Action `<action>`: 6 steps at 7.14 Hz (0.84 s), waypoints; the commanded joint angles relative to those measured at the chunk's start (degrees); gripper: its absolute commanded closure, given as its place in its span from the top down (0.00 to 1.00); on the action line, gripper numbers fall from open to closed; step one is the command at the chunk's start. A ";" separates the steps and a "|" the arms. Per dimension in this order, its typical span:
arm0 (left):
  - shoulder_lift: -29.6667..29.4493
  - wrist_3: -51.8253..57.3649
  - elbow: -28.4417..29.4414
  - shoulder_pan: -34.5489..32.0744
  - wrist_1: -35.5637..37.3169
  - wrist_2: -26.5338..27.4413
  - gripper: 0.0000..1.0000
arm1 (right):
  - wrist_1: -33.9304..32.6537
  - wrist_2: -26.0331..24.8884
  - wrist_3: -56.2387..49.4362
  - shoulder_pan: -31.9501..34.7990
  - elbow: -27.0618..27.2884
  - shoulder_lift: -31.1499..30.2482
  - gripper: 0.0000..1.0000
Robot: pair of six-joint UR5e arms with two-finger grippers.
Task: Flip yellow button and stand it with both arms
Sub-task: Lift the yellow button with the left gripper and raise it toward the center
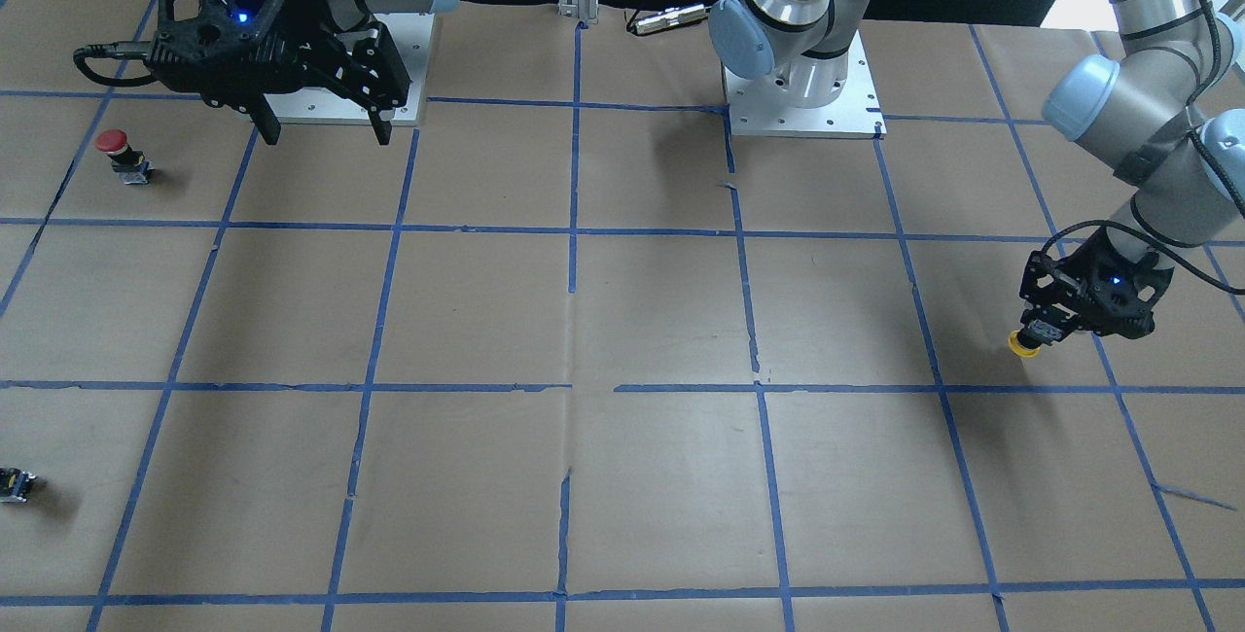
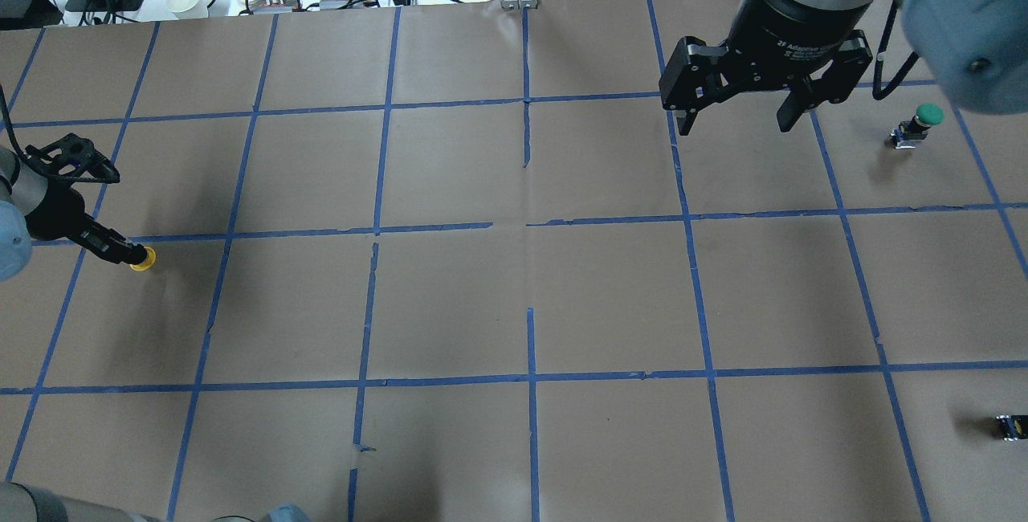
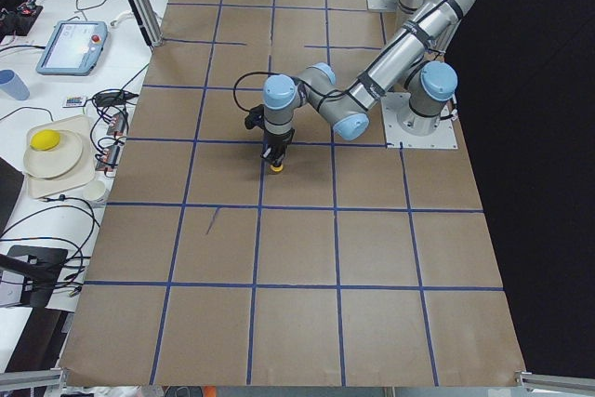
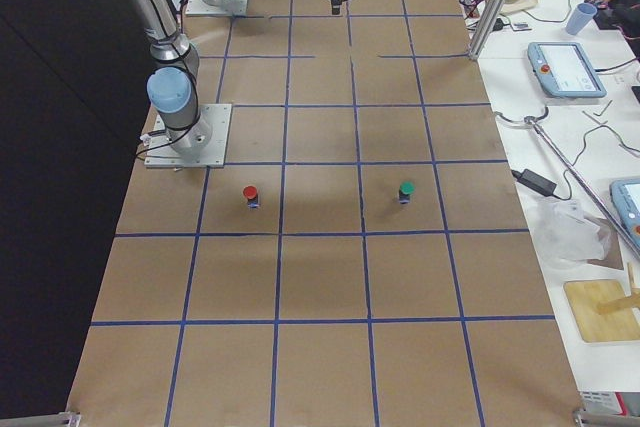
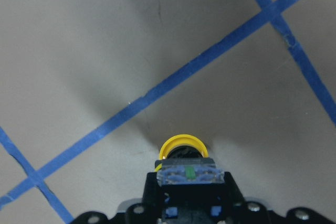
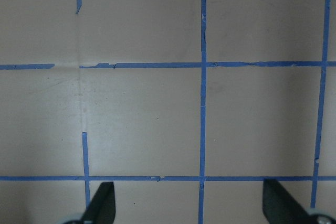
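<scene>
Left gripper (image 2: pixel 124 250) is clamped on the yellow button (image 2: pixel 143 259) at the left end of the table (image 2: pixel 530 297). The round cap pokes out toward the paper and the body is mostly buried between the jaws, so whether it touches can't be told. Right gripper (image 2: pixel 735 122) hangs with jaws wide apart, holding nothing. Three capped buttons in all: this one, a green button (image 2: pixel 921 122), and a red button (image 1: pixel 119 152), its cap unseen from overhead and its dark body (image 2: pixel 1010 426) cut off at the right edge.

Button (image 1: pixel 1024 345) cap-down in left tool (image 1: pixel 1039 331), contact with table (image 1: pixel 661 321) unclear, right tool (image 1: pixel 326 132) above opposite end
</scene>
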 commanded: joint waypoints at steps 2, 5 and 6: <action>9.27 -18.73 3.57 -10.63 -20.40 -8.57 0.24 | 0.39 0.26 -0.03 -0.42 -0.59 0.01 1.00; 12.46 -28.98 4.63 -16.46 -27.23 -26.14 0.23 | 1.35 1.83 -0.03 -4.61 -2.87 0.01 1.00; 12.46 -32.92 4.55 -16.82 -28.72 -34.21 0.22 | 4.67 4.54 -1.42 -7.51 -3.75 0.01 1.00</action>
